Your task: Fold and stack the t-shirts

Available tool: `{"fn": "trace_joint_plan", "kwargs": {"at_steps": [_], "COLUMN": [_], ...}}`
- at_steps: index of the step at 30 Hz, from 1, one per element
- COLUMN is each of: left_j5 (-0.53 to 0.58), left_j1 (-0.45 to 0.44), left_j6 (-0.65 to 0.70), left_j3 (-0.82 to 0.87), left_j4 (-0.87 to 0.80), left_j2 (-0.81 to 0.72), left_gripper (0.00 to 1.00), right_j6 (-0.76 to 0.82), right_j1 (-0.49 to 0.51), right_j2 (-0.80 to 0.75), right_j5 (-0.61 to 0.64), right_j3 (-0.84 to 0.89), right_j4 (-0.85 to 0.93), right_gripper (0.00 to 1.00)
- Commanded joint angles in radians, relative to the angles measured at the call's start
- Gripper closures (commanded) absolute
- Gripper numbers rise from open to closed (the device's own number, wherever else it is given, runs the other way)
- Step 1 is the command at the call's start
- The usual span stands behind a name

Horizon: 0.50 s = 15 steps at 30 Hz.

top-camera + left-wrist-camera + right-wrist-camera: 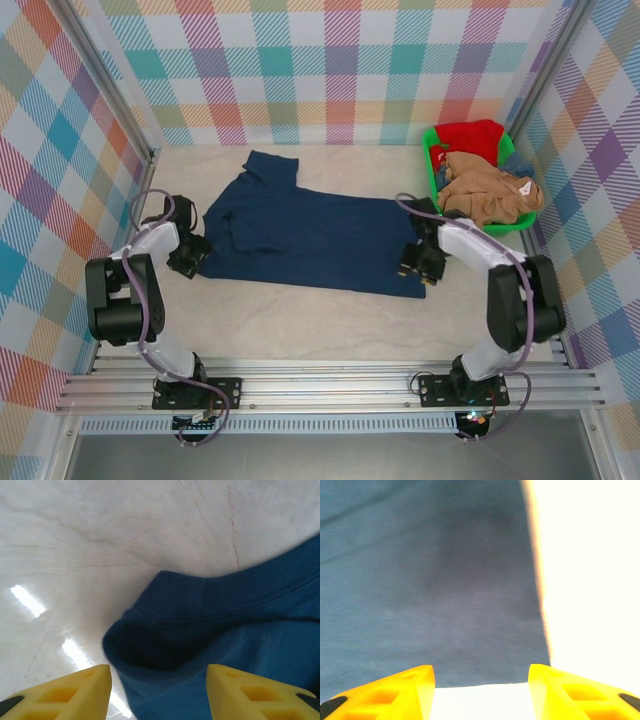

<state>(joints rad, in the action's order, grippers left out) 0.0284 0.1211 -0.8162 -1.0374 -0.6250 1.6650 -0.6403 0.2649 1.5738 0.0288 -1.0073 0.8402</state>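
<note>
The navy t-shirt (310, 235) lies spread on the table (300, 320), the left pincer (189, 257) and right pincer (420, 264) both apart at its opposite ends, so I'd have each bite the edge evenly before folding.

Left claw (189, 259) and right claw (416, 265) (both low) gape.
</note>
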Motion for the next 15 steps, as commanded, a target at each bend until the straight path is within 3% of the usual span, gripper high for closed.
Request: {"fn": "trace_joint_plan", "kwargs": {"at_steps": [1, 7, 15], "left_j5": [0.002, 0.055, 0.079], "left_j1": [0.003, 0.003, 0.002], "left_j6": [0.062, 0.059, 0.023], "left_j3": [-0.041, 0.002, -0.009], "left_j4": [-0.043, -0.037, -0.025], "left_j2": [0.026, 0.021, 0.063], "left_gripper": [0.49, 0.52, 0.77], "right_j6": [-0.097, -0.114, -0.16], "right_j1": [-0.081, -0.131, -0.151], "right_j2": [-0.044, -0.033, 0.036], "right_j5": [-0.113, -0.127, -0.178], "right_j3": [0.095, 0.132, 0.154], "right_j4": [-0.042, -0.071, -0.161], "right_gripper": [0.47, 0.45, 0.55]}}
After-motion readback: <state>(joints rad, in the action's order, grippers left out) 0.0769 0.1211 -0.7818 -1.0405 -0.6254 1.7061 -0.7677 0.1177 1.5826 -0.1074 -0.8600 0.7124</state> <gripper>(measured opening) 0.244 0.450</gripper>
